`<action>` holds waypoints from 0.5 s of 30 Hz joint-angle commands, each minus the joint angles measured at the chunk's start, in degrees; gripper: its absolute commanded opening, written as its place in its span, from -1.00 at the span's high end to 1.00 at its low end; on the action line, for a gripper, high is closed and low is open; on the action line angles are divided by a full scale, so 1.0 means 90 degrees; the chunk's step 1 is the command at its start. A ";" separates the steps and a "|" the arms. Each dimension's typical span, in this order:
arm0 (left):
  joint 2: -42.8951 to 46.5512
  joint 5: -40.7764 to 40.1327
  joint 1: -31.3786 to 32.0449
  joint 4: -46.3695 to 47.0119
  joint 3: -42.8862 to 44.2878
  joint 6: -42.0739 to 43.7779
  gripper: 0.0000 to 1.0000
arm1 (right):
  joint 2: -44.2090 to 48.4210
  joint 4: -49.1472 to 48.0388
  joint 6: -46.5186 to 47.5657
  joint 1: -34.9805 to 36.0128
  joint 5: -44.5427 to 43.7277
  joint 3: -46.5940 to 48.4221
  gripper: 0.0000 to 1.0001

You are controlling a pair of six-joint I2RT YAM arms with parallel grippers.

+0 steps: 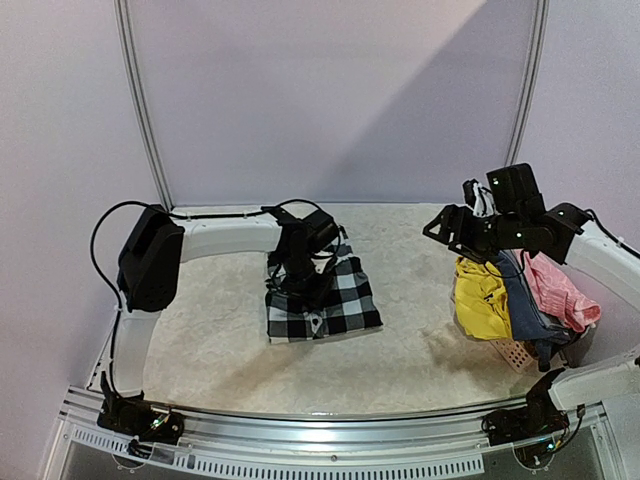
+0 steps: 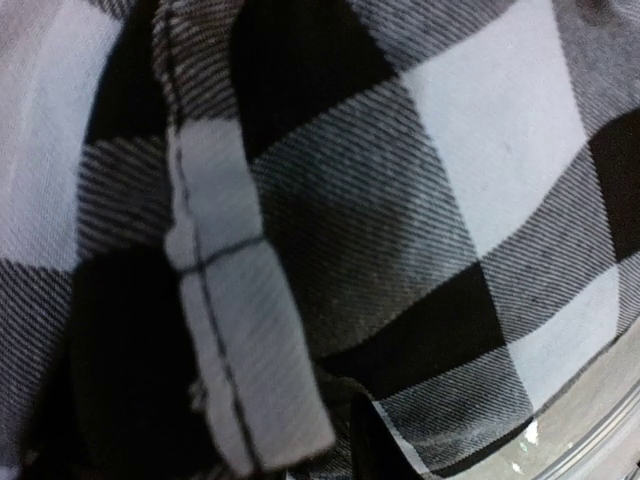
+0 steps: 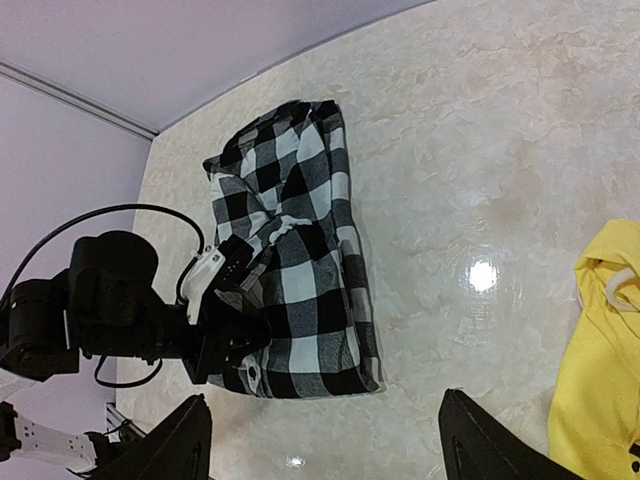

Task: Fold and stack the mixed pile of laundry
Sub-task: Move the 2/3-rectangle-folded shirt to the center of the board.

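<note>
The black-and-white checked shirt [image 1: 330, 300] lies folded in a rectangle mid-table. My left gripper [image 1: 300, 272] is down on its left part, part open at the cloth. In the left wrist view the checked shirt [image 2: 420, 230] fills the frame and a hem strip [image 2: 240, 390] runs down between the jaws. My right gripper [image 1: 447, 226] hangs open and empty above the table, left of the rest of the laundry pile: a yellow garment [image 1: 480, 298], a blue-grey one [image 1: 526, 308] and a pink one [image 1: 560, 288]. In the right wrist view the right gripper [image 3: 330, 445] looks down on the shirt [image 3: 300, 270] and the yellow garment [image 3: 600, 370].
A salmon perforated basket [image 1: 516, 352] sits under the garments at the right. The left arm [image 3: 110, 310] and its cable reach over the shirt's left side. A purple backdrop stands behind the marbled tabletop [image 1: 420, 340]; a metal rail runs along the near edge.
</note>
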State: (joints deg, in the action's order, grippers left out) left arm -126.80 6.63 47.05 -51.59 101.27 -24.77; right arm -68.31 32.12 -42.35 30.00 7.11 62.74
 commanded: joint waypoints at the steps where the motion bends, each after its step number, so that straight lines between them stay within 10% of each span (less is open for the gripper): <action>1: -0.0395 0.0012 -0.0201 0.0052 0.0182 0.0120 0.56 | 0.0297 0.0371 -0.0100 0.0034 -0.0282 -0.0213 -0.58; 15: -0.0664 0.0417 -0.0032 0.0699 -0.0798 0.0007 0.59 | -0.0009 0.0443 -0.0037 0.0034 -0.0179 -0.0133 -0.58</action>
State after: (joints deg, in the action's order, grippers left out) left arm -129.60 9.54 45.93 -48.21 101.08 -24.08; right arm -67.48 34.87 -42.81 30.00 6.09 61.73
